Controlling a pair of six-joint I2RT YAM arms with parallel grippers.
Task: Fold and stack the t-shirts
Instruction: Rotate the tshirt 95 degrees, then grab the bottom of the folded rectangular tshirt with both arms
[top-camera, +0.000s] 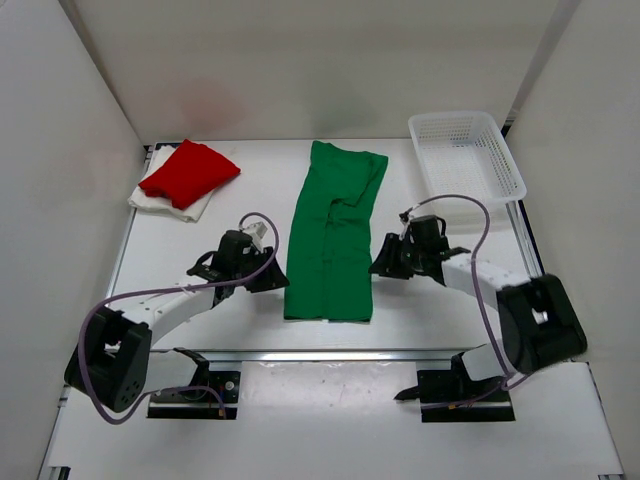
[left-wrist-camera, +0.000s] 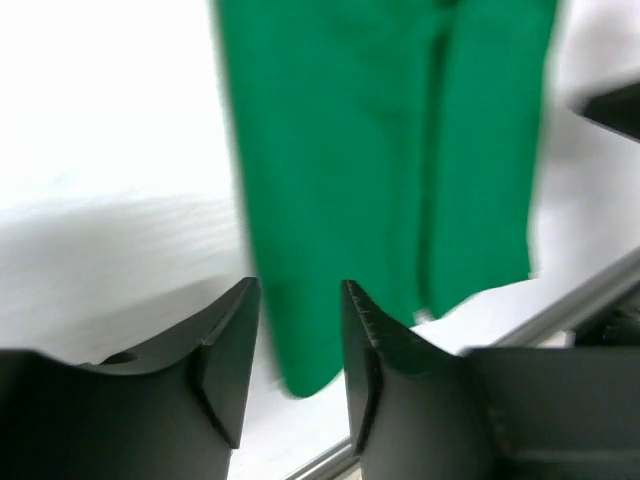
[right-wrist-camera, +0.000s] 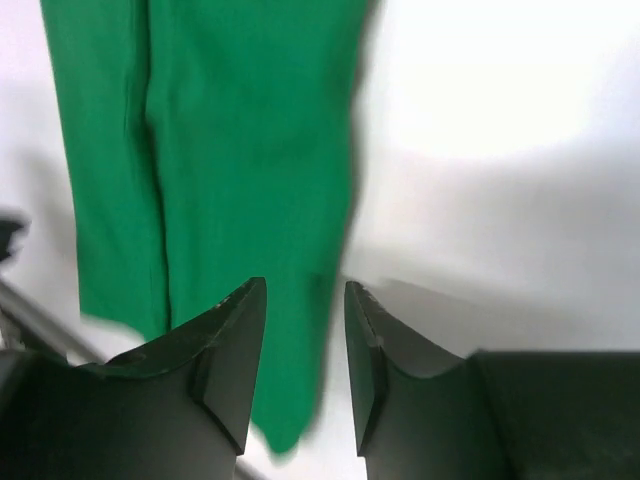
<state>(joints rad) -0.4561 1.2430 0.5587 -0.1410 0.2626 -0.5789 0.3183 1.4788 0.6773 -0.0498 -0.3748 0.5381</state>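
The green shirt (top-camera: 330, 235) lies flat in the middle of the counter (top-camera: 170, 250). It is folded along its length into a long narrow strip that runs from the far side toward the arms. At its far end the cloth is folded in from the sides, with some creases there. Its near end is a straight edge.

The left pincer (top-camera: 278, 280) is low at the left side of this strip, close to the near left corner. In the left wrist view its two fingers (left-wrist-camera: 235, 350) stand apart, with a plain gap between them. The corner of the green shirt shows through the gap on the counter below, and no cloth is pinched, so this pincer is released.

The right pincer (top-camera: 380, 268) is at the right side of the strip, about opposite to the left one. In the right wrist view its fingers (right-wrist-camera: 235, 350) are also apart. The right edge of the green shirt lies under the gap, not between the pads, so this pincer is released too. Both wrist views are blurred, and I cannot tell if the fingertips touch the cloth or the counter.

In the far left corner the red shirt (top-camera: 190, 172) is folded and rests on top of the white shirt (top-camera: 160, 203), which shows along its near side. A white mesh basket (top-camera: 465, 155) stands in the far right corner, well apart from all three shirts.
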